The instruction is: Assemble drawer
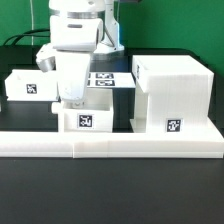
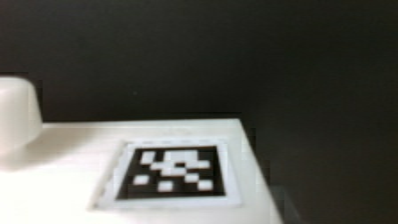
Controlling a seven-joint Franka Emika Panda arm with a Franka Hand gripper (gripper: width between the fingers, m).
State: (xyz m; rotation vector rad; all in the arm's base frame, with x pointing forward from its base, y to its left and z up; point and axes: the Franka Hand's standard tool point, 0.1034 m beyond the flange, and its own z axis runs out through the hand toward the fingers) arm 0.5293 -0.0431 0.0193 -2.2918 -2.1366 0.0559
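Observation:
The large white drawer shell (image 1: pixel 170 92) stands at the exterior view's right, with a tag low on its front. A small white box (image 1: pixel 28 86) sits at the left. Another small tagged box (image 1: pixel 92 119) sits in the middle front. My gripper (image 1: pixel 72 100) hangs down at the middle box's left end, its fingertips below the rim. Its fingers blend with the white parts, so I cannot tell how the jaws stand. The wrist view shows a white box top (image 2: pixel 71 150) with a square tag (image 2: pixel 173 172) close below. A rounded white form (image 2: pixel 15 115) is at the frame edge.
A long low white L-shaped rail (image 1: pixel 110 147) runs along the front of the parts. The marker board (image 1: pixel 105 80) lies flat behind the middle box. The table is black. The arm's body (image 1: pixel 80 30) rises above the middle.

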